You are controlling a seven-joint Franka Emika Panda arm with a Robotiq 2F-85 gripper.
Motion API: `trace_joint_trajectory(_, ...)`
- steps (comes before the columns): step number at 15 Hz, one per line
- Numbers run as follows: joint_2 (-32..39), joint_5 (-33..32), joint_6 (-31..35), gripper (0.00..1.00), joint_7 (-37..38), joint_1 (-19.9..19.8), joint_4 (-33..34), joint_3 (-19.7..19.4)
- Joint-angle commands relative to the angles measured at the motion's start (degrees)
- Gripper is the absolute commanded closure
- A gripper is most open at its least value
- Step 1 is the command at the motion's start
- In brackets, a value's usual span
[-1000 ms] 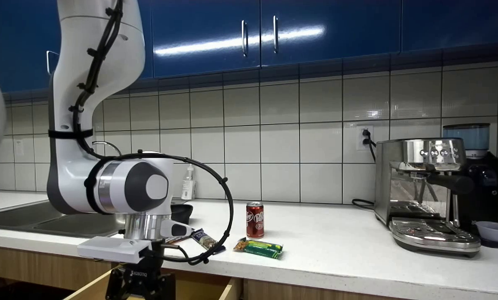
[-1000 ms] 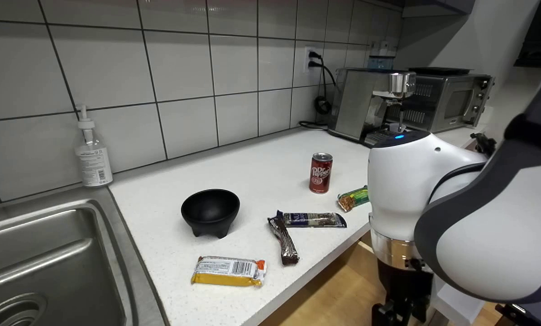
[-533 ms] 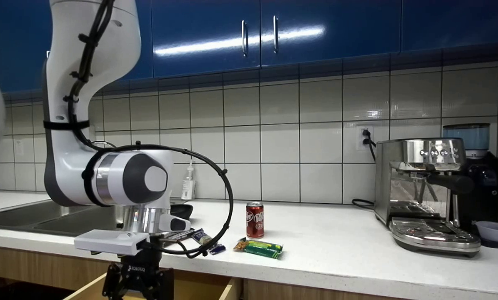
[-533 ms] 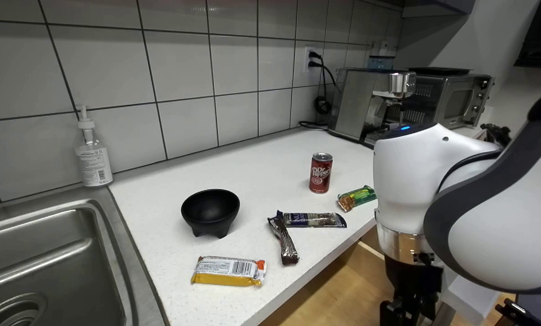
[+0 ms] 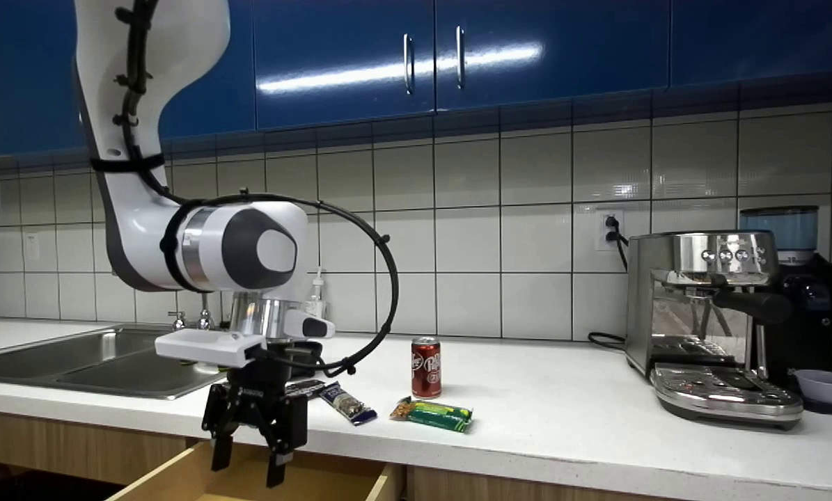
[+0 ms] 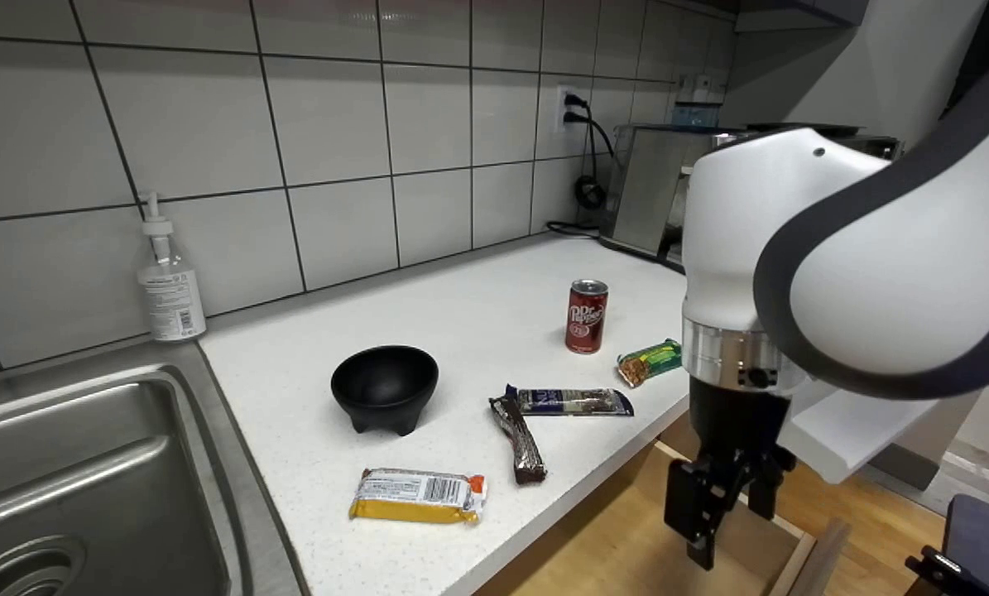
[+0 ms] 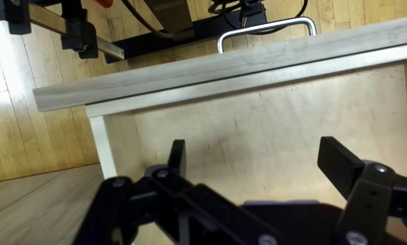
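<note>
My black gripper [image 5: 248,464] is open, with nothing between its fingers. It hangs fingers down over an open wooden drawer [image 5: 386,482] below the counter's front edge. In the wrist view the spread fingers [image 7: 252,149] stand above the pale drawer floor, and the drawer's front rim [image 7: 203,92] and metal handle [image 7: 268,26] show beyond. Nearest on the counter are a blue bar [image 6: 575,401], a dark silvery bar [image 6: 520,441] and a green bar [image 6: 650,362]. A red Dr Pepper can [image 6: 586,317] stands upright behind them. A yellow-and-white bar [image 6: 417,497] lies near the sink.
A black footed bowl [image 6: 385,389] and a soap bottle [image 6: 171,290] stand near the metal sink [image 6: 231,505]. An espresso machine [image 5: 697,334] and a grinder [image 5: 802,306] stand at the counter's far end. Blue cabinets [image 5: 339,56] hang above.
The arm and gripper have risen, most of it in the last half second. The fingertips, below the picture's edge before, now show in both exterior views. Counter things have not moved.
</note>
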Motion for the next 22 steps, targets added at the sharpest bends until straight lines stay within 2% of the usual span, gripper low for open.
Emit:
trace_joint_trajectory(1, -6.1, 0.8, -5.9, 0.00, -1.1, -1.3, 1.5, 0.6)
trace_joint_trajectory(6, -8.1, 0.3, -12.5, 0.00, -5.8, -0.5, 5.8, 1.4)
trace_joint_trajectory(11, -5.7, 0.0, -15.7, 0.00, -8.7, 1.1, 11.1, 3.7)
trace_joint_trajectory(17, -1.1, -1.4, -16.7, 0.00, -8.8, 4.1, 17.6, 7.3)
trace_joint_trajectory(22, 4.7, -6.5, -16.6, 0.00, -6.2, 6.6, 23.9, 9.2)
